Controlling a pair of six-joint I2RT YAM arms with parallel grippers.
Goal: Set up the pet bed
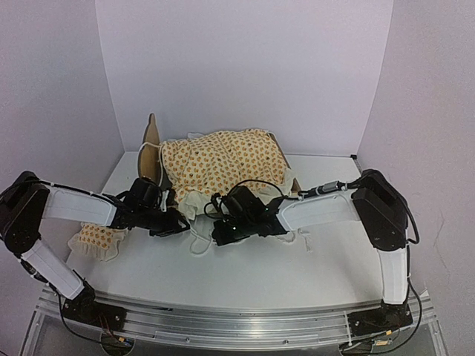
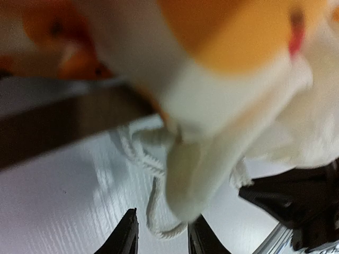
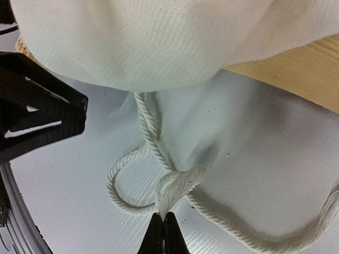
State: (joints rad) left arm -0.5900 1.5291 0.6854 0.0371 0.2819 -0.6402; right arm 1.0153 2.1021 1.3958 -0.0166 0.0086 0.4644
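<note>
Light-wood bed frame (image 1: 152, 141) at desk (image 1: 297, 267) rear, orange-print bedding (image 1: 223, 159) heaped over it, pillow (image 1: 96, 239) on desk at left (outside frame), right hand (image 3: 164, 226) pinching white cord (image 3: 151, 132), left hand (image 2: 161, 235) slightly spread

The bedding (image 1: 223, 159) has a cream ground with a dense, repeating small orange print; its underside is plain cream-white. The pillow (image 1: 96, 239), at 8 o'clock on the table (image 1: 260, 274), carries the same orange print with a cream ruffle. The bed frame (image 1: 152, 137), at 11 o'clock, is light wood. The cord (image 3: 148, 127) is white, twisted. The table is white. The left gripper (image 2: 161, 227) and right gripper (image 3: 165, 225) are black. The arm links (image 1: 82, 206) are white and the joints (image 1: 382, 208) black. The walls (image 1: 245, 67) are pale lilac-white.
</note>
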